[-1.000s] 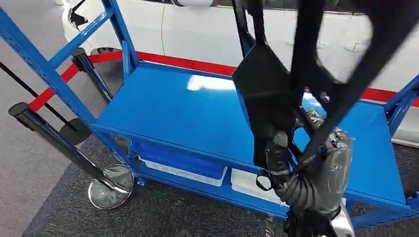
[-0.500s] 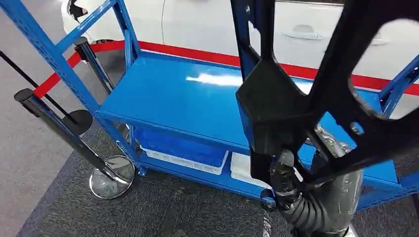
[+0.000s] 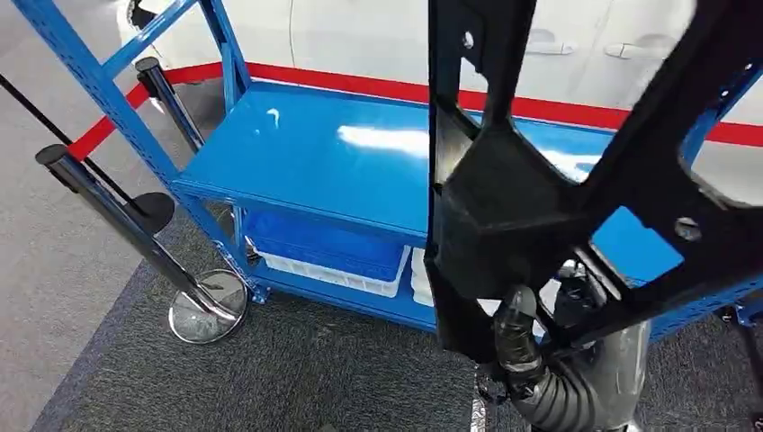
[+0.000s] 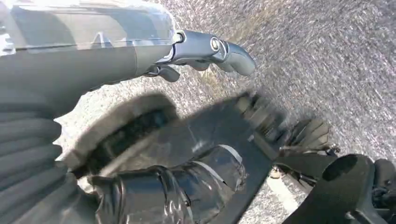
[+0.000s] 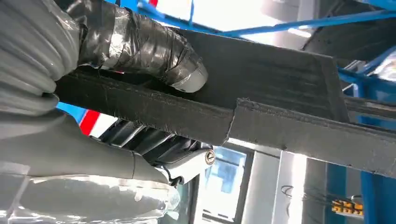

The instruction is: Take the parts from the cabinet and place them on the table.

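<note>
A large black frame-like part (image 3: 540, 198) with cut-outs and bolt holes stands upright close before the head camera. My right hand (image 3: 576, 378) grips its lower end from below. In the right wrist view the taped thumb (image 5: 140, 46) presses on one face of the black part (image 5: 289, 121), with the darker fingers under it. The blue table shelf (image 3: 315, 162) lies beyond the part, its top bare. My left hand (image 4: 107, 65) hangs over the carpeted floor, fingers apart and holding nothing.
Blue uprights (image 3: 108, 99) frame the shelf's left end. A blue bin (image 3: 319, 252) and white trays sit on the lower level. Two black stanchion posts (image 3: 126, 225) with a chrome base (image 3: 209, 308) and a red belt (image 3: 99, 135) stand left. A white car (image 3: 360, 36) is behind.
The whole head picture has shifted, so the camera moved. The black part has moved lower in the picture and come nearer, covering more of the right side, still in my right hand.
</note>
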{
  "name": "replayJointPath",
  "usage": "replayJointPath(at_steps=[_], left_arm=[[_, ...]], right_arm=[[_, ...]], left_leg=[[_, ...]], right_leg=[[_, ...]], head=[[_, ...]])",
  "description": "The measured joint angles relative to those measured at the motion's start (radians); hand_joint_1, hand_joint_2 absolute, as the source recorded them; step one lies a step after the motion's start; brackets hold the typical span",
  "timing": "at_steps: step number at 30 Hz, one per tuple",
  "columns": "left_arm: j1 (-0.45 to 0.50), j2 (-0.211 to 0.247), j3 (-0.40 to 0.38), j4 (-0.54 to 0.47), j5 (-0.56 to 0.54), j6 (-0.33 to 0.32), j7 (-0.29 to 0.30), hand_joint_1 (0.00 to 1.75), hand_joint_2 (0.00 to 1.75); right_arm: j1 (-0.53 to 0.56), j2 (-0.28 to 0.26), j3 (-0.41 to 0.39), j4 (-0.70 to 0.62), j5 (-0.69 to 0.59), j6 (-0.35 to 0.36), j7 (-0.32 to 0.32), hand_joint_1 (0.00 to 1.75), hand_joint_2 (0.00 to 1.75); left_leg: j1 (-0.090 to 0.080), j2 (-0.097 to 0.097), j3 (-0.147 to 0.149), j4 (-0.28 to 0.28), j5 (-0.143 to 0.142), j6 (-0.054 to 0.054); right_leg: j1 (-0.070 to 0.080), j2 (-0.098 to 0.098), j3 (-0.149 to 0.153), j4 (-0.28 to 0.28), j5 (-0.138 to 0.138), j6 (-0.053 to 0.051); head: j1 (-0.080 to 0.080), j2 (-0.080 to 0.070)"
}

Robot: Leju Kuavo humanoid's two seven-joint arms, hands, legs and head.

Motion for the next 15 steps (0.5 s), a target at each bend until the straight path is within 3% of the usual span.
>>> replayJointPath(at_steps=[1, 2, 4, 5, 6, 7, 8, 9, 10, 11, 13, 14, 15], left_arm=[[-0.002, 0.002, 0.002, 0.000, 0.003, 0.000, 0.000, 0.00, 1.75], [-0.002, 0.002, 0.004, 0.000, 0.004, 0.000, 0.000, 0.00, 1.75], [-0.002, 0.002, 0.009, 0.000, 0.007, -0.002, 0.000, 0.00, 1.75], [-0.001, -0.001, 0.009, -0.001, 0.013, -0.007, 0.000, 0.00, 1.75], [0.000, 0.000, 0.009, -0.001, 0.015, -0.010, 0.002, 0.00, 1.75], [-0.001, 0.000, 0.009, -0.001, 0.016, -0.012, 0.002, 0.00, 1.75], [-0.001, -0.002, 0.009, -0.002, 0.016, -0.013, 0.002, 0.00, 1.75], [-0.001, -0.005, 0.009, -0.002, 0.016, -0.018, 0.003, 0.00, 1.75], [-0.001, -0.006, 0.009, -0.003, 0.016, -0.020, 0.004, 0.00, 1.75], [-0.001, -0.006, 0.009, -0.003, 0.015, -0.024, 0.007, 0.00, 1.75], [-0.001, -0.006, 0.009, -0.004, 0.014, -0.031, 0.012, 0.00, 1.75], [-0.001, -0.006, 0.009, -0.004, 0.013, -0.033, 0.015, 0.00, 1.75], [-0.003, -0.001, 0.009, -0.004, 0.012, -0.033, 0.017, 0.00, 1.75]], right_arm=[[0.004, 0.004, 0.000, 0.000, -0.013, -0.002, -0.009, 1.75, 1.75], [0.006, 0.005, 0.000, 0.000, -0.023, -0.002, -0.015, 1.75, 1.75], [0.021, 0.011, 0.000, -0.001, -0.074, -0.004, -0.042, 1.75, 1.75], [0.033, 0.012, 0.000, -0.001, -0.105, -0.004, -0.063, 1.75, 1.75], [0.039, 0.015, 0.000, -0.003, -0.137, -0.005, -0.086, 1.75, 1.75], [0.043, 0.018, -0.001, -0.003, -0.166, -0.005, -0.104, 1.75, 1.75], [0.049, 0.019, -0.001, -0.003, -0.185, -0.006, -0.114, 1.75, 1.75], [0.061, 0.022, -0.002, -0.003, -0.210, -0.006, -0.130, 1.75, 1.75], [0.069, 0.024, -0.003, -0.003, -0.227, -0.006, -0.144, 1.75, 1.75], [0.075, 0.027, -0.005, -0.002, -0.239, -0.006, -0.153, 1.75, 1.75], [0.082, 0.033, -0.007, -0.002, -0.255, -0.006, -0.167, 1.75, 1.75], [0.085, 0.035, -0.008, -0.002, -0.261, -0.006, -0.172, 1.75, 1.75], [0.087, 0.039, -0.009, 0.000, -0.270, -0.007, -0.180, 1.75, 1.75]], left_leg=[[0.000, 0.000, 0.013, -0.028, -0.008, -0.004], [-0.003, -0.001, 0.009, -0.028, -0.002, -0.001], [-0.006, 0.000, 0.003, -0.062, 0.037, 0.013], [0.008, 0.011, 0.015, -0.088, 0.066, 0.007], [0.008, 0.007, 0.003, -0.100, 0.082, 0.014], [0.011, 0.011, -0.015, -0.097, 0.096, 0.013], [0.012, 0.011, -0.028, -0.094, 0.103, 0.010], [0.012, 0.012, -0.051, -0.084, 0.113, 0.008], [0.015, 0.013, -0.073, -0.071, 0.120, 0.004], [0.019, 0.015, -0.098, -0.055, 0.125, -0.003], [0.030, 0.016, -0.147, -0.016, 0.130, -0.013], [0.037, 0.016, -0.171, 0.009, 0.130, -0.019], [0.028, 0.014, -0.193, 0.027, 0.130, -0.029]], right_leg=[[-0.005, -0.004, 0.000, -0.006, 0.010, 0.005], [-0.008, -0.005, -0.001, -0.013, 0.020, 0.008], [-0.006, -0.004, 0.006, -0.044, 0.053, 0.021], [-0.003, -0.001, -0.004, -0.035, 0.032, 0.019], [0.000, 0.002, -0.018, -0.005, -0.025, 0.023], [-0.003, 0.003, -0.036, 0.060, -0.094, 0.029], [-0.006, 0.003, -0.046, 0.115, -0.134, 0.033], [-0.012, 0.003, -0.059, 0.199, -0.170, 0.041], [-0.016, 0.003, -0.059, 0.239, -0.160, 0.047], [-0.022, 0.002, -0.042, 0.243, -0.124, 0.056], [-0.038, 0.001, 0.040, 0.151, -0.062, 0.075], [-0.046, 0.000, 0.091, 0.074, -0.078, 0.087], [-0.036, 0.002, 0.118, 0.031, -0.129, 0.102]], head=[[0.000, 0.000], [-0.001, 0.000], [0.000, 0.000], [0.001, 0.000], [0.003, 0.000], [0.006, 0.000], [0.006, 0.000], [0.006, 0.000], [0.006, 0.000], [0.006, 0.000], [0.006, 0.000], [0.006, 0.000], [0.009, 0.000]])
